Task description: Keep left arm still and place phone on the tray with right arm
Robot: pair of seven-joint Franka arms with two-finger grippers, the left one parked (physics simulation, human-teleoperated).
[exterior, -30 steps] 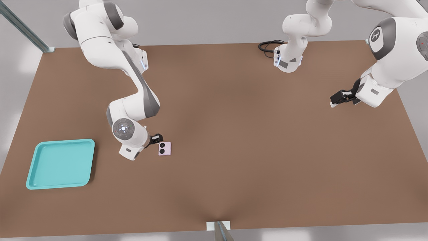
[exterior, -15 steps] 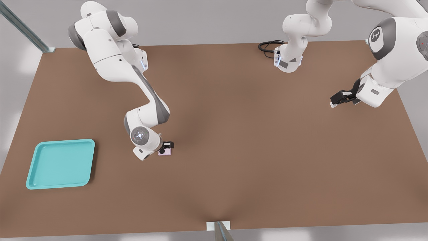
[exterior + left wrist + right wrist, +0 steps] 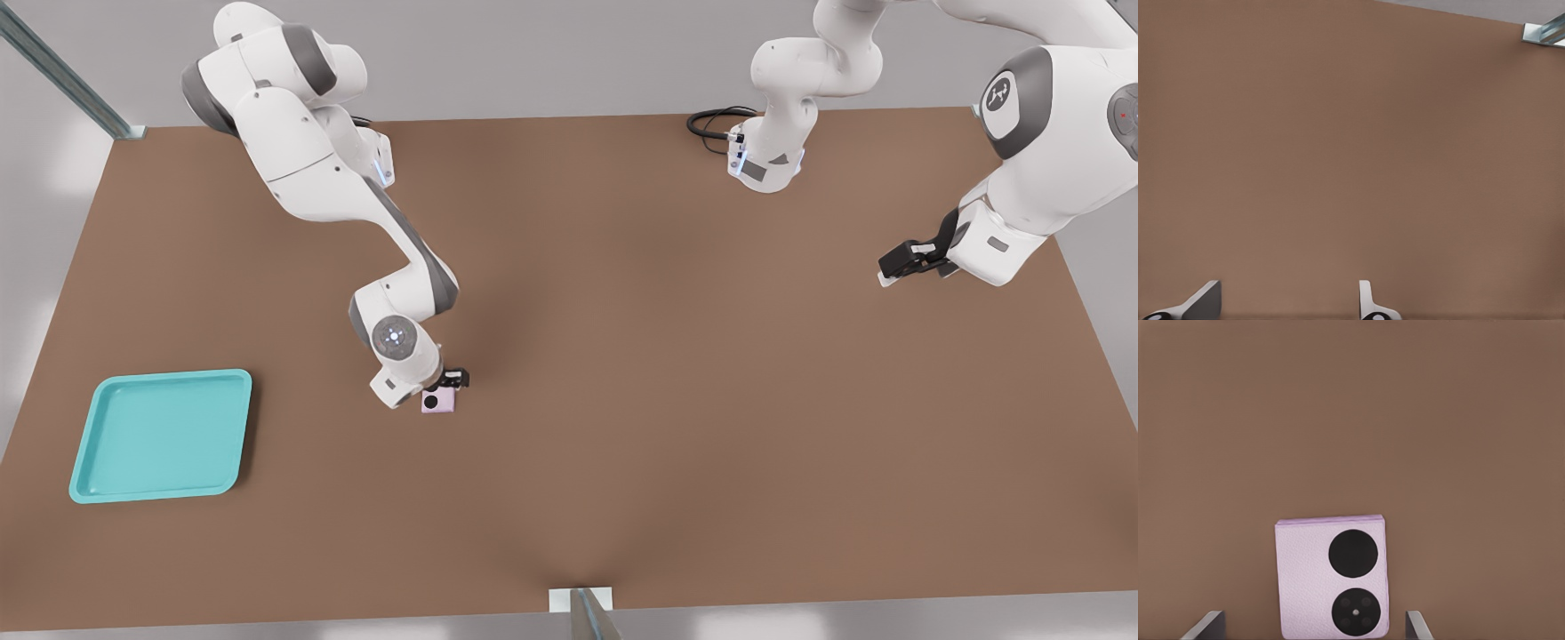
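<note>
Pink phone (image 3: 1330,577) lies flat on the brown bench (image 3: 676,373), well apart from the tray (image 3: 84,487). The hand (image 3: 451,384) hovers above it, fingers apart; lower squarely, then close.

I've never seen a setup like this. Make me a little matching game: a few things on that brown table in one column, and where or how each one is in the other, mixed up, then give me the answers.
Things:
1. phone
2. tray
3. gripper
4. black cable

Descriptions:
A. coiled at the table's far edge, by an arm base
B. turquoise, nothing in it, at the front view's left
C. pale pink, lying flat on the table, two black lenses up
D. jaws open, poised right over the phone, one on either side in the wrist view

Pairs: 1-C, 2-B, 3-D, 4-A
</note>
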